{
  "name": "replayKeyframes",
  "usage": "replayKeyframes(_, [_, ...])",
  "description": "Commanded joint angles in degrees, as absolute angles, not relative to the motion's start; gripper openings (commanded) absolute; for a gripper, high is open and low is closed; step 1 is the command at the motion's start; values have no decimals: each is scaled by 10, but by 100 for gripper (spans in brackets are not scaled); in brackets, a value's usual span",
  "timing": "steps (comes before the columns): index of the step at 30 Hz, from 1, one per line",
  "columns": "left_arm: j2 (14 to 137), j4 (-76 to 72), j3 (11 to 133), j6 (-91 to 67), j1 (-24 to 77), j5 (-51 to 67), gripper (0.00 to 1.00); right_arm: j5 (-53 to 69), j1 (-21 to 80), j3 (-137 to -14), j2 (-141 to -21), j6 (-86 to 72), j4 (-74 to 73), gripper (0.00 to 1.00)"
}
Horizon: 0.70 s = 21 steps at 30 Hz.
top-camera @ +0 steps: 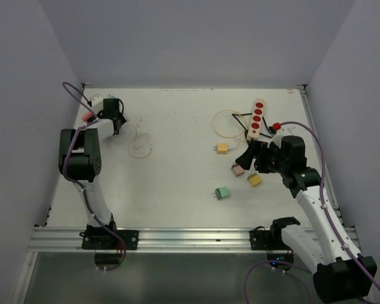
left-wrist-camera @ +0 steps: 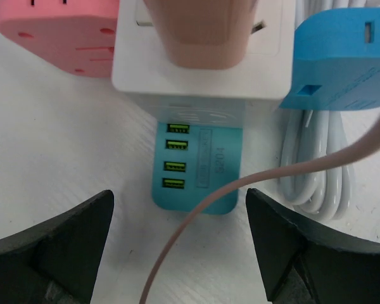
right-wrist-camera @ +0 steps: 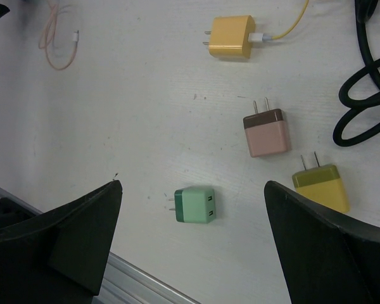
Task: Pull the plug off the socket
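In the left wrist view a tan-pink plug (left-wrist-camera: pixel 199 31) sits in a white socket cube (left-wrist-camera: pixel 196 79) on a teal base with USB ports (left-wrist-camera: pixel 199 171). The plug's pink cable (left-wrist-camera: pixel 196 215) curves down between my left gripper's fingers. My left gripper (left-wrist-camera: pixel 180 247) is open, just short of the socket, touching nothing. From above, the left gripper (top-camera: pixel 114 114) is at the far left corner by the socket cluster (top-camera: pixel 95 101). My right gripper (top-camera: pixel 253 158) is open above loose chargers, holding nothing.
A pink socket (left-wrist-camera: pixel 57 31) and a blue socket (left-wrist-camera: pixel 342 57) with a coiled white cord (left-wrist-camera: pixel 316 164) flank the white one. Near the right arm lie a green charger (right-wrist-camera: pixel 196 204), a pink charger (right-wrist-camera: pixel 266 134), yellow chargers (right-wrist-camera: pixel 321 185) and a red-buttoned power strip (top-camera: pixel 257 118).
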State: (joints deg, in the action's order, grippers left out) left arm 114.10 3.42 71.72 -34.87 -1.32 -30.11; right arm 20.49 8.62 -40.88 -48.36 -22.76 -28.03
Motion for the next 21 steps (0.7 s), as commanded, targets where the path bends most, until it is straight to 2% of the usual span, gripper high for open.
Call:
replayKeyframes(1, [1157, -6, 754, -347, -28, -320, 88, 209, 87, -411, -482, -215, -265, 99])
replayKeyframes(12, [1204, 3, 802, -316, -40, -302, 84, 214, 88, -417, -496, -216, -265, 99])
replayKeyframes(20, [1194, 18, 789, -288, -40, -270, 61, 214, 87, -413, -500, -218, -259, 99])
replayKeyframes(21, [1186, 18, 784, -287, -39, -264, 55, 214, 87, -413, -501, -218, -260, 99])
